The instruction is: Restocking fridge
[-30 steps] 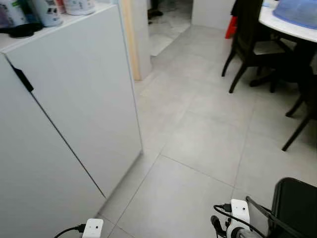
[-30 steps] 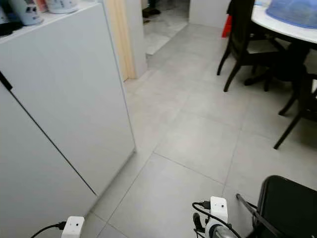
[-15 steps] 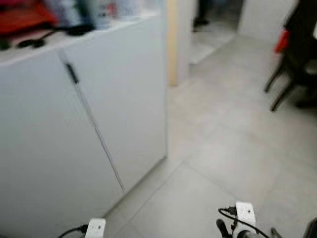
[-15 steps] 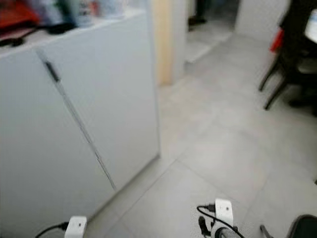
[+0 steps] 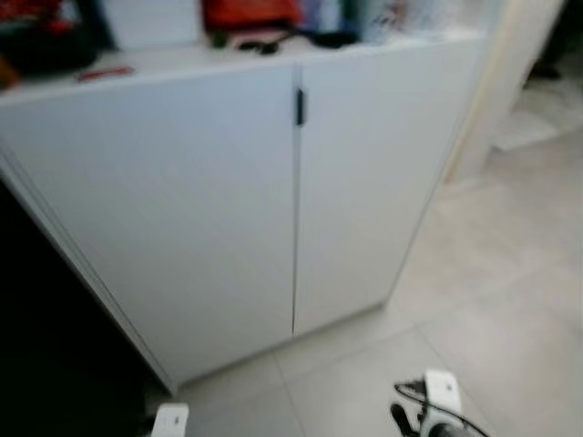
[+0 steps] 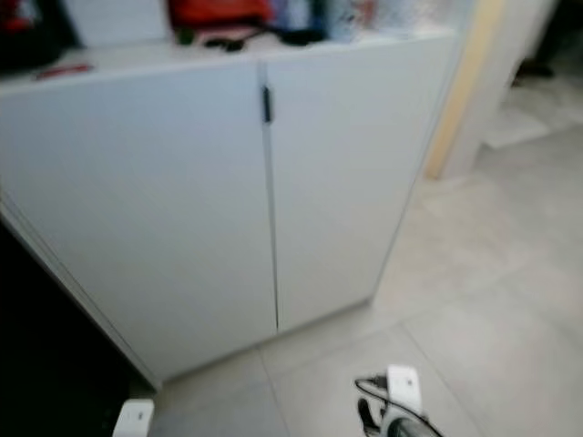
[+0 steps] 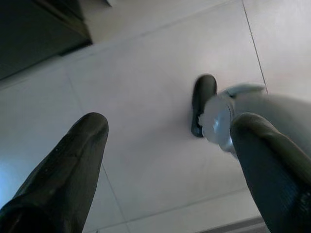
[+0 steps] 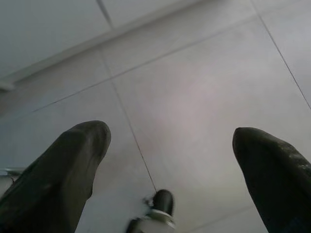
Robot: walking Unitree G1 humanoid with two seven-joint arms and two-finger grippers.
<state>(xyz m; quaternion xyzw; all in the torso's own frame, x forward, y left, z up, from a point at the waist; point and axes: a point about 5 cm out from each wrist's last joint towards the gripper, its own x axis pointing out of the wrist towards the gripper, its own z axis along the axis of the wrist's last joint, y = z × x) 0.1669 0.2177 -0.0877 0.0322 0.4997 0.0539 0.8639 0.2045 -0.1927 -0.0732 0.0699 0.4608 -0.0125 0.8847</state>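
Left gripper [image 7: 167,165]: hanging low over the floor, black fingers [image 7: 63,170] spread wide, holding nothing.
Right gripper [image 8: 170,170]: same story, fingers [image 8: 58,165] well apart, released, pointed at the floor.
Wrist views add: the robot's own foot [image 7: 203,104], dark and rounded, on the tiles; the right wrist view catches the other foot [image 8: 163,200].
Floor [image 5: 510,300]: pale grey square tiles, smooth, thin grout lines.
Head views add: a white cabinet [image 5: 209,200] dead ahead, two flat matte doors shut, a small black handle [image 5: 299,106] at the top of the seam.
Worktop [image 5: 182,62]: white top of that cabinet, carrying blurred clutter, a red item [image 5: 248,13] and what may be bottles; too smeared to name.
Beside the cabinet: large dark unit [image 5: 46,346] to the robot's left, light wooden trim [image 6: 460,91] to its right.
Fridge: I can't pick it out for certain; the dark unit is the likelier candidate.
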